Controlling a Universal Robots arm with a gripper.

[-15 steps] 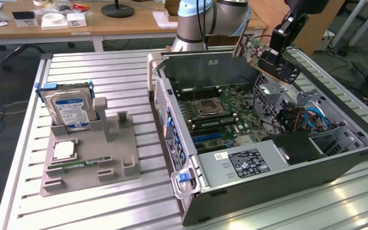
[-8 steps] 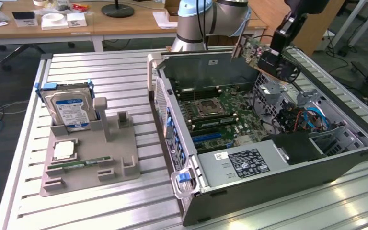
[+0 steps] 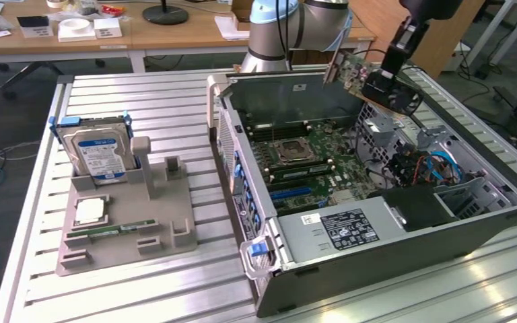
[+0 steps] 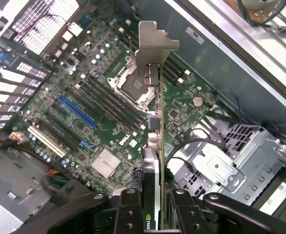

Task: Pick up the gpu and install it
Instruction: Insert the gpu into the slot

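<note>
The gpu [image 3: 355, 69] hangs tilted in the air above the far right corner of the open computer case [image 3: 393, 252]. My gripper [image 3: 386, 82] is shut on it. In the wrist view the gpu [image 4: 154, 131] appears edge-on, its silver end bracket [image 4: 153, 44] pointing away from me, clamped between my black fingers [image 4: 128, 210]; my gripper [image 4: 155, 217] holds its near end. Below it lies the green motherboard [image 4: 109, 92] with a blue slot [image 4: 77, 109] and a white slot [image 4: 48, 141]. The card is well clear of the board.
A silver drive cage [image 4: 231, 165] and cables [image 3: 433, 165] sit inside the case beside the motherboard [image 3: 303, 155]. At the exterior view's left, a grey holder [image 3: 132, 232] carries a hard drive [image 3: 101, 153], a processor chip [image 3: 91, 210] and a memory stick [image 3: 115, 230]. Wooden desks stand behind.
</note>
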